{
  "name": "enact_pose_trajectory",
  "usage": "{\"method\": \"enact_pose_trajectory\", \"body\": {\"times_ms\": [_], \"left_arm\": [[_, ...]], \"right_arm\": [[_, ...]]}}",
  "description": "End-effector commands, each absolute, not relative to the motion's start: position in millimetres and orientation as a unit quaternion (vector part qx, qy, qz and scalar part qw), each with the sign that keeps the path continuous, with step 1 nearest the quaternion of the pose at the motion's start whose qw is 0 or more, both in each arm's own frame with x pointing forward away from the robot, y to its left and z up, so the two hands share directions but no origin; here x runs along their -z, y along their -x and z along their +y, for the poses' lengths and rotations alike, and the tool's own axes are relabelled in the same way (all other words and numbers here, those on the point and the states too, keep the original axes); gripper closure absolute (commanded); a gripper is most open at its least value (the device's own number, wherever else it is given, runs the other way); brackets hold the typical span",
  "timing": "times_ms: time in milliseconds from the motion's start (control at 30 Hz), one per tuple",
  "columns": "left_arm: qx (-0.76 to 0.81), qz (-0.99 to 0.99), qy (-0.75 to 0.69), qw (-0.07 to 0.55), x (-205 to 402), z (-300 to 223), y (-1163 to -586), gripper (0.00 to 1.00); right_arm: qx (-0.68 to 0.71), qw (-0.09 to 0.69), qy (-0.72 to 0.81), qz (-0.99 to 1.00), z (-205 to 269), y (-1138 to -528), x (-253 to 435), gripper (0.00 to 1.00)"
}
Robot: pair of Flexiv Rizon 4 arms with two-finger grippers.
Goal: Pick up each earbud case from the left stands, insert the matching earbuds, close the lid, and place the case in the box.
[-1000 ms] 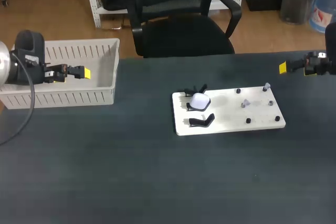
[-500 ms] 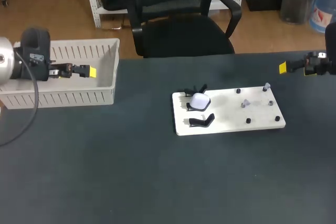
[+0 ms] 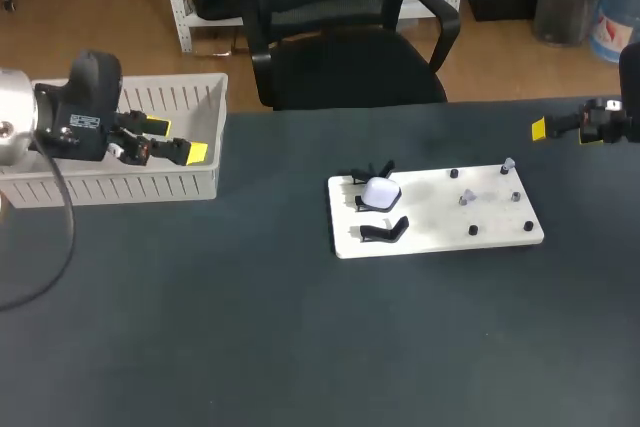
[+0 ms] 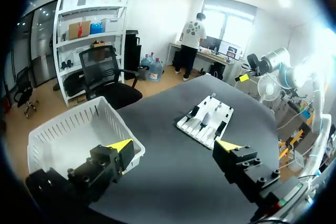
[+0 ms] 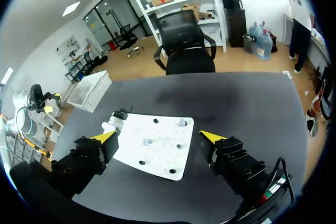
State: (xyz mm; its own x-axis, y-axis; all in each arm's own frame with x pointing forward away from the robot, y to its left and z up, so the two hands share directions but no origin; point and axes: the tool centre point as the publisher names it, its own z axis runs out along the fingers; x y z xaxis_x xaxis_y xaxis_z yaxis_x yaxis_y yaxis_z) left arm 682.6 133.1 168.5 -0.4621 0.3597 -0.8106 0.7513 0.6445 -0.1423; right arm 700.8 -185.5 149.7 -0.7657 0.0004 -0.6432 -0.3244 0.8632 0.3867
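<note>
- The right arm is cut off at the head view's edge. Both yellow tips of the right gripper (image 5: pixel 158 136) show there, above the far right part of the dark desk (image 3: pixel 250 327).
- The right wrist view shows both fingers of the right gripper spread wide, with nothing held between them.
- Small pale items (image 3: pixel 465 195) lie among the dark pegs (image 3: pixel 472 230) on the right half of the flat white board (image 3: pixel 440 237). They are too small to identify as earbuds.
- The lid state of the rounded white earbud case (image 3: pixel 380 191) cannot be determined in any view.
- The earbud case is glossy, smooth and pebble-shaped. It sits in a black stand on the left end of the board, near the middle of the desk.
- A second black stand (image 3: pixel 383 231), just in front of the case, holds nothing. Black prongs (image 3: pixel 372 171) show just behind the case.
- The white slatted plastic basket (image 3: pixel 120 190) stands at the far left of the desk, well apart from the board.
- The left gripper (image 3: pixel 177 140) hovers over the right end of the basket. Its fingers are spread wide and hold nothing.
- No gripper touches the case, the board or the basket.
</note>
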Motion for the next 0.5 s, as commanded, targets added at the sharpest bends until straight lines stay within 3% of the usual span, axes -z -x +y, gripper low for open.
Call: {"method": "enact_pose_trajectory", "body": {"times_ms": [33, 500], "left_arm": [[0.336, 0.659, -0.504, 0.446, -165.9, 140.6, -681.1, 0.0], [0.331, 0.662, -0.513, 0.435, -162.4, 134.8, -678.9, 0.0]], "right_arm": [[-0.245, 0.33, 0.089, 0.907, -185.3, -700.4, -149.8, 0.0], [-0.245, 0.33, 0.089, 0.907, -185.3, -700.4, -149.8, 0.0]]}}
